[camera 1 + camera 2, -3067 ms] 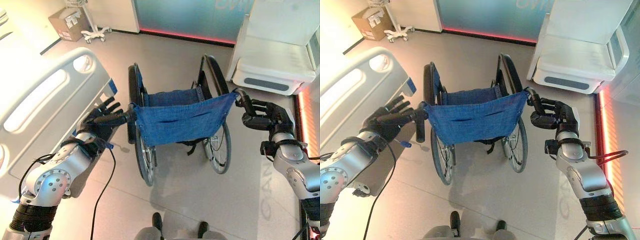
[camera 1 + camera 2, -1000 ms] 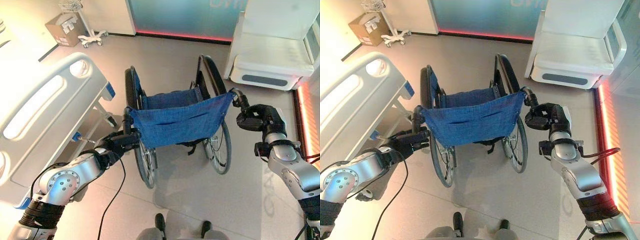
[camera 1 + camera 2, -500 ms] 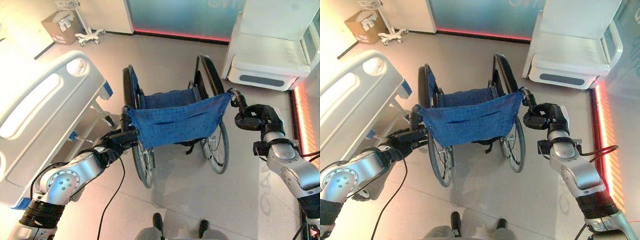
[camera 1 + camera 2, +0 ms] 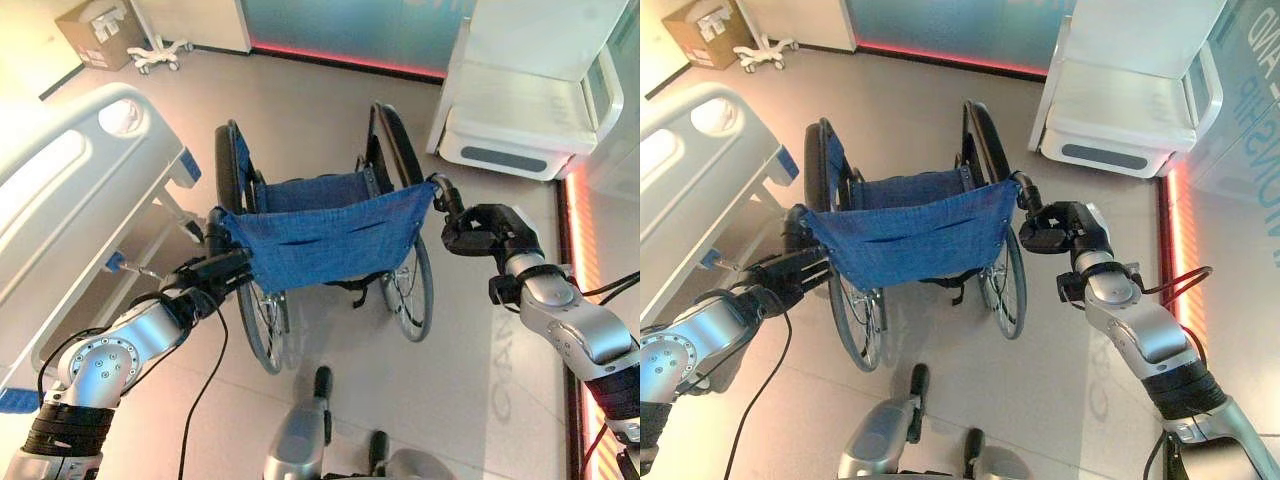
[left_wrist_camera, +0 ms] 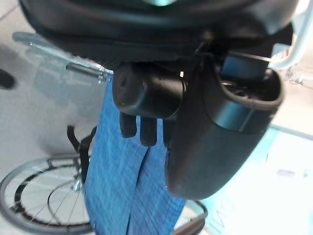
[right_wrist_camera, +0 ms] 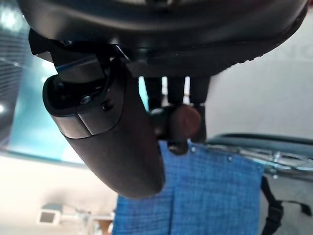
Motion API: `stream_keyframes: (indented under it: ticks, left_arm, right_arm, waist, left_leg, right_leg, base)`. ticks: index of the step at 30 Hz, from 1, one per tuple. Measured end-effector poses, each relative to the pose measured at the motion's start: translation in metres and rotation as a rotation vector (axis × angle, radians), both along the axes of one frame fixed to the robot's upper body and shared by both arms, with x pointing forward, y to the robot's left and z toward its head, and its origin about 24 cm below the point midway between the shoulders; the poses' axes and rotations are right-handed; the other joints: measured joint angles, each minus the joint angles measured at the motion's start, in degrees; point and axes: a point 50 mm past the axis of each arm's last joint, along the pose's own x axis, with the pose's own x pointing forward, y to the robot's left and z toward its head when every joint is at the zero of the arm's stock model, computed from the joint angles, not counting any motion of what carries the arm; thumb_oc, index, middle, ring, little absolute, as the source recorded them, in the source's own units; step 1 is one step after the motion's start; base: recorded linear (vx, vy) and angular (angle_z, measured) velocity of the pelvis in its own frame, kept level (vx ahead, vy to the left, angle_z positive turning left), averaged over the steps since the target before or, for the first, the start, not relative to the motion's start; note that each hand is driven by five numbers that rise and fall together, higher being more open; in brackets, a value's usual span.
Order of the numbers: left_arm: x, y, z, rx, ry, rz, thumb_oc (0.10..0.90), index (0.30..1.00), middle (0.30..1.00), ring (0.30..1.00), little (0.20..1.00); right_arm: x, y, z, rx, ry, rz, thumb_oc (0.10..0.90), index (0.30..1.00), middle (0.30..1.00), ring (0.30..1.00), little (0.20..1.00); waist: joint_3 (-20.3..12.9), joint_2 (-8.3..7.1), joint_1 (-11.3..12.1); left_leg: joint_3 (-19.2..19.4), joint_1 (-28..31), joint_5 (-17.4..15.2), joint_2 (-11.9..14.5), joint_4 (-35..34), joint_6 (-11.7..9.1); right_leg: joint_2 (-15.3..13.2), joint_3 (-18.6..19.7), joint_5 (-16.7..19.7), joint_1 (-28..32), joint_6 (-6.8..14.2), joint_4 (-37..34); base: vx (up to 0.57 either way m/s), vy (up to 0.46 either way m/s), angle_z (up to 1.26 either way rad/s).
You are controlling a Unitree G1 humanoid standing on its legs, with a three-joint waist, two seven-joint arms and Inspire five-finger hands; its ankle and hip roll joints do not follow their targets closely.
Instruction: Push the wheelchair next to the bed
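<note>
The left hand (image 4: 200,280) and right hand (image 4: 485,228) are each curled round a push handle (image 5: 146,92) of the wheelchair (image 4: 325,235), which stands near the bed (image 4: 60,190). Uneven force from the 2 arms could swing its left wheel (image 4: 222,165) into the bed.

The floor (image 4: 330,110) is smooth pale grey, crossed by thin seams. Along the far side stands a teal glass panel (image 4: 350,25) with a glowing red light strip (image 4: 340,60) at its foot, and a white wall section (image 4: 195,20) to its left. At the far left sit a cardboard box (image 4: 88,30) and the white wheeled base of a stand (image 4: 160,50). At the far right stands a bulky white unit (image 4: 520,110), with a second red strip (image 4: 1170,230) along the floor at the right.
</note>
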Motion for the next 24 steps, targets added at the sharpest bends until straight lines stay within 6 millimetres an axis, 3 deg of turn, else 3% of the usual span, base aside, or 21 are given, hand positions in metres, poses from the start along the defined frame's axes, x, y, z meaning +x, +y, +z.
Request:
stream_keyframes:
  ticks: [3, 4, 5, 6, 7, 8, 9, 10, 11, 13, 15, 16, 17, 18, 20, 22, 24]
  left_arm:
    - [-0.004, -0.002, 0.001, -0.006, 0.0, -0.028, 0.4, 0.3, 0.3, 0.3, 0.3]
    - [-0.004, -0.002, 0.002, -0.007, -0.002, -0.034, 0.4, 0.3, 0.3, 0.3, 0.3]
    - [-0.002, -0.002, 0.003, -0.007, -0.011, -0.037, 0.4, 0.3, 0.3, 0.3, 0.3]
    - [0.001, 0.0, 0.007, -0.002, -0.024, -0.031, 0.4, 0.3, 0.3, 0.3, 0.3]
    - [0.005, 0.001, 0.009, -0.006, -0.031, -0.024, 0.4, 0.3, 0.3, 0.3, 0.3]
    - [0.006, 0.002, 0.012, -0.001, -0.037, -0.02, 0.4, 0.3, 0.3, 0.3, 0.3]
    - [0.011, 0.004, 0.016, 0.003, -0.051, -0.01, 0.4, 0.3, 0.3, 0.3, 0.3]
    - [0.016, 0.007, 0.019, -0.006, -0.06, 0.001, 0.4, 0.3, 0.3, 0.3, 0.3]
    - [0.02, 0.01, 0.025, 0.0, -0.077, 0.01, 0.4, 0.3, 0.3, 0.3, 0.3]
    - [0.022, 0.013, 0.031, 0.016, -0.09, 0.013, 0.4, 0.3, 0.3, 0.3, 0.3]
    - [0.023, 0.015, 0.036, 0.016, -0.11, 0.015, 0.4, 0.3, 0.3, 0.3, 0.3]
    - [0.023, 0.017, 0.039, 0.019, -0.119, 0.022, 0.4, 0.3, 0.3, 0.3, 0.3]
    - [0.023, 0.018, 0.041, 0.023, -0.125, 0.025, 0.4, 0.3, 0.3, 0.3, 0.3]
    - [0.023, 0.021, 0.042, 0.021, -0.129, 0.034, 0.4, 0.3, 0.3, 0.3, 0.3]
    - [0.023, 0.024, 0.043, 0.019, -0.131, 0.044, 0.4, 0.3, 0.3, 0.3, 0.3]
    - [0.023, 0.026, 0.042, 0.011, -0.132, 0.056, 0.4, 0.3, 0.3, 0.3, 0.3]
    - [0.023, 0.028, 0.041, 0.01, -0.128, 0.063, 0.4, 0.3, 0.3, 0.3, 0.3]
  right_arm:
    - [-0.001, -0.004, 0.0, -0.014, 0.009, 0.004, 0.4, 0.3, 0.3, 0.3, 0.3]
    - [-0.001, -0.004, 0.0, -0.018, 0.009, 0.004, 0.4, 0.3, 0.3, 0.3, 0.3]
    - [-0.001, -0.004, 0.003, -0.021, 0.0, 0.006, 0.4, 0.3, 0.3, 0.3, 0.3]
    - [0.001, -0.004, 0.007, -0.023, -0.013, 0.011, 0.4, 0.3, 0.3, 0.3, 0.3]
    - [0.002, -0.003, 0.009, -0.022, -0.019, 0.014, 0.4, 0.3, 0.3, 0.3, 0.3]
    - [0.002, -0.003, 0.01, -0.021, -0.021, 0.017, 0.4, 0.3, 0.3, 0.3, 0.3]
    - [0.003, -0.002, 0.011, -0.018, -0.026, 0.019, 0.4, 0.3, 0.3, 0.3, 0.3]
    - [0.003, -0.001, 0.012, -0.014, -0.028, 0.022, 0.4, 0.3, 0.3, 0.3, 0.3]
    - [0.004, -0.001, 0.015, -0.012, -0.037, 0.024, 0.4, 0.3, 0.3, 0.3, 0.3]
    - [0.004, 0.001, 0.016, 0.01, -0.038, 0.034, 0.4, 0.3, 0.3, 0.3, 0.3]
    - [0.003, 0.004, 0.018, 0.021, -0.045, 0.045, 0.4, 0.3, 0.3, 0.3, 0.3]
    - [0.003, 0.005, 0.017, 0.025, -0.044, 0.052, 0.4, 0.3, 0.3, 0.3, 0.3]
    - [0.003, 0.007, 0.018, 0.027, -0.047, 0.058, 0.4, 0.3, 0.3, 0.3, 0.3]
    - [0.003, 0.01, 0.019, 0.039, -0.055, 0.066, 0.4, 0.3, 0.3, 0.3, 0.3]
    - [0.004, 0.012, 0.023, 0.041, -0.07, 0.075, 0.4, 0.3, 0.3, 0.3, 0.3]
    - [0.005, 0.014, 0.028, 0.044, -0.096, 0.087, 0.4, 0.3, 0.3, 0.3, 0.3]
    - [0.005, 0.015, 0.03, 0.048, -0.111, 0.097, 0.4, 0.3, 0.3, 0.3, 0.3]
  waist:
    - [-0.3, 0.62, 1.4]
    - [-0.5, 0.67, 1.4]
    - [-0.6, -0.2, 1.5]
    - [-0.6, -0.42, 1.8]
    - [-0.7, -0.61, 2.1]
    - [-0.7, -0.56, 2.2]
    - [-0.7, -1.21, 2.8]
    - [-0.9, -1.63, 2.6]
    - [-0.9, -1.82, 2.2]
    - [-0.9, -3.1, 1.5]
    - [-0.9, -4.36, 1.3]
    - [-1.0, -4.99, 0.9]
    - [-0.9, -4.99, 0.5]
    - [-0.9, -4.88, 0.4]
    - [-0.4, -4.1, -0.1]
    - [0.4, -2.27, -1.0]
    - [0.9, -1.3, -2.6]
  left_leg:
    - [-0.1, 2.7, -0.2, 1.1, 1.9, 0.2]
    - [0.1, 3.6, 0.1, 0.8, 1.9, 0.6]
    - [0.9, 3.7, 0.5, -1.2, 2.4, 1.2]
    - [2.2, 3.6, 1.3, -2.3, 3.5, 2.4]
    - [2.4, 3.5, 2.1, -3.1, 4.3, 5.4]
    - [2.9, 3.6, 3.4, -3.1, 4.6, 7.9]
    - [3.0, 3.5, 2.5, -4.1, 5.7, 11.2]
    - [2.7, 3.6, 1.9, -4.9, 5.9, 11.9]
    - [1.7, 3.7, 1.7, -5.7, 6.0, 12.3]
    - [1.1, 4.0, 1.4, -6.9, 6.5, 12.7]
    - [0.8, 3.8, -0.2, -7.9, 7.8, 12.8]
    - [0.1, 4.2, -0.8, -7.8, 7.8, 13.0]
    - [-0.2, 4.9, -1.2, -7.4, 7.1, 13.4]
    - [-0.5, 5.5, -1.2, -7.1, 6.5, 13.4]
    - [-1.7, 6.5, -1.2, -6.8, 5.3, 13.4]
    - [-3.9, 7.1, -2.8, -5.9, 5.2, 13.2]
    - [-6.6, 7.7, -3.7, -5.7, 5.5, 12.9]
  right_leg:
    - [-1.5, 2.0, -3.0, 2.0, 2.3, 0.9]
    - [-2.1, 1.9, -3.8, 2.1, 3.1, 1.6]
    - [-4.3, 1.9, -5.4, 1.9, 4.5, 2.8]
    - [-5.3, 0.5, -6.7, 1.4, 5.6, 5.7]
    - [-6.3, -1.8, -8.3, 0.5, 7.2, 9.2]
    - [-6.5, -3.1, -9.3, -0.1, 7.0, 11.2]
    - [-7.0, -4.2, -10.6, -1.2, 7.2, 14.6]
    - [-8.1, -5.1, -11.4, -3.2, 8.1, 19.6]
    - [-8.8, -4.7, -11.2, -6.8, 8.7, 27.7]
    - [-10.0, -3.9, -10.2, -9.6, 10.9, 34.7]
    - [-10.3, -1.8, -8.0, -11.8, 14.5, 40.1]
    - [-10.3, -1.2, -5.4, -13.9, 15.0, 43.9]
    - [-10.2, -1.4, -5.6, -15.9, 13.6, 46.2]
    - [-9.9, -1.9, -7.3, -17.6, 11.0, 45.8]
    - [-9.4, -2.8, -8.8, -20.1, 8.4, 42.4]
    - [-8.9, -5.1, -9.1, -23.8, 7.0, 34.5]
    - [-8.6, -4.3, -6.9, -26.4, 7.8, 26.1]
  base:
    - [0.38, 0.179, -0.38]
    - [0.38, 0.17, -0.34]
    - [0.39, 0.158, -0.25]
    - [0.38, 0.145, -0.3]
    - [0.33, 0.136, -0.29]
    - [0.25, 0.109, -0.19]
    - [0.35, 0.163, -0.02]
    - [0.35, 0.159, 0.22]
    - [0.37, 0.165, 0.4]
    - [0.25, 0.11, 0.39]
    - [0.27, 0.103, 0.24]
    - [0.26, 0.068, 0.16]
    - [0.28, 0.042, 0.07]
    - [0.2, 0.004, -0.06]
    - [0.19, -0.039, 0.03]
    - [0.35, -0.114, 0.17]
    - [0.43, -0.134, 0.39]
